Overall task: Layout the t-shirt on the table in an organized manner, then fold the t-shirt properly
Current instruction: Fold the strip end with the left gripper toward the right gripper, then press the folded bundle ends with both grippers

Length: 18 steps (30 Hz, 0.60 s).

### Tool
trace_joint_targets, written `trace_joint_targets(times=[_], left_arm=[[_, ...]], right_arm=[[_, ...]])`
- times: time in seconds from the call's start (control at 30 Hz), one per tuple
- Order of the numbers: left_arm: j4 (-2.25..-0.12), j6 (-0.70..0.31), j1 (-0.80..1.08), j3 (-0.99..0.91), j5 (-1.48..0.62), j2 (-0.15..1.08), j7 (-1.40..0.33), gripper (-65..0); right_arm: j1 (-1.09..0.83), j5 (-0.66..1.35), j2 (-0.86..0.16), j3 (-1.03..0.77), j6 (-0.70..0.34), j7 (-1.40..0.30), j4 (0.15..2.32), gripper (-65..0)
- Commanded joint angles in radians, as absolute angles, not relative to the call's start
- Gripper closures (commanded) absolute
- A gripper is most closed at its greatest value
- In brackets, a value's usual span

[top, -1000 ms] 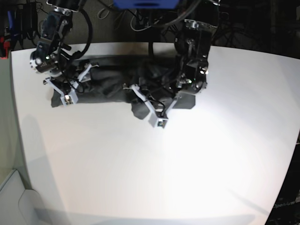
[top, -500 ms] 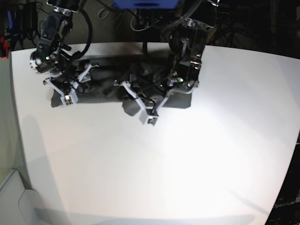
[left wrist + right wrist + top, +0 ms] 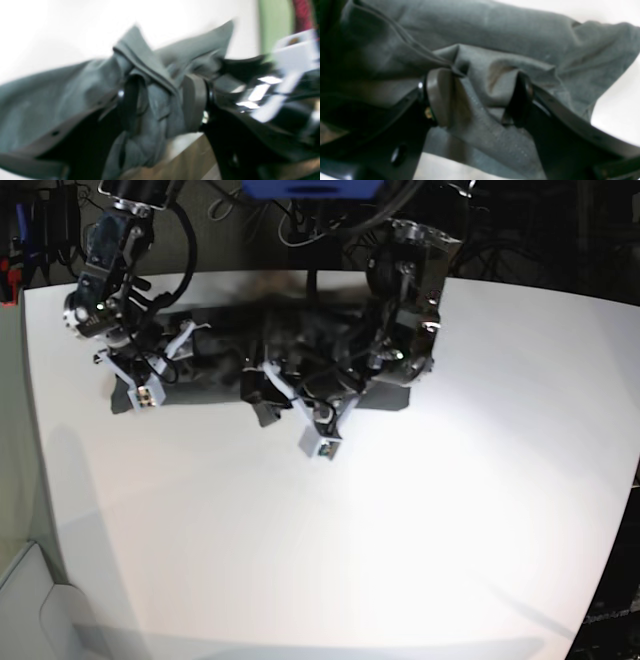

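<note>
The dark charcoal t-shirt (image 3: 225, 355) lies bunched in a long strip near the far edge of the white table (image 3: 400, 530). My left gripper (image 3: 300, 392) hangs over the strip's middle. In the blurred left wrist view its jaws (image 3: 163, 102) stand apart, with a raised fold of t-shirt (image 3: 150, 65) loose between the pads (image 3: 195, 100). My right gripper (image 3: 140, 365) hangs over the shirt's left end. Its jaws (image 3: 480, 100) are wide open, with a hump of t-shirt (image 3: 495, 75) and a seam between them.
Cables and dark gear crowd the space behind the table's far edge. A pale grey box (image 3: 20, 600) sits off the table's front left corner. The table's left edge (image 3: 35, 410) is close to my right arm.
My left gripper has barely moved, and its jaws have widened. The right arm has stayed put.
</note>
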<state>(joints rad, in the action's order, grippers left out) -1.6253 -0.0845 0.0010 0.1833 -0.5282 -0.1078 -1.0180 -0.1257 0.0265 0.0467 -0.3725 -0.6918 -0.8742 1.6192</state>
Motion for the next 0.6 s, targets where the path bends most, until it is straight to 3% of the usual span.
trace_joint_targets(times=[0.0, 0.2, 0.27, 0.4, 0.57], left_arm=[[-1.646, -0.085, -0.015, 0.182, -0.575, -0.097, -0.992, -28.4], [-1.633, -0.074, -0.038, 0.180, -0.727, 0.024, -0.952, -27.6], [-1.641, -0.079, -0.033, 0.153, -0.742, 0.054, -0.952, -22.9], [-1.646, -0.082, -0.007, 0.038, -0.823, 0.107, -0.961, -0.7], [-1.632, -0.082, 0.033, -0.067, -0.872, 0.214, -0.964, -0.2]], right_arm=[[-0.136, -0.007, 0.050, -0.371, -0.698, -0.955, 1.595, -36.5], [-0.119, -0.007, 0.050, -0.372, -0.698, -0.955, 1.598, -36.5], [-0.117, -0.007, 0.050, -0.372, -0.698, -0.955, 1.596, -36.5], [-0.117, -0.007, 0.050, -0.372, -0.698, -0.955, 1.600, -36.5], [-0.116, -0.007, 0.048, -0.374, -0.698, -0.955, 1.603, -36.5]])
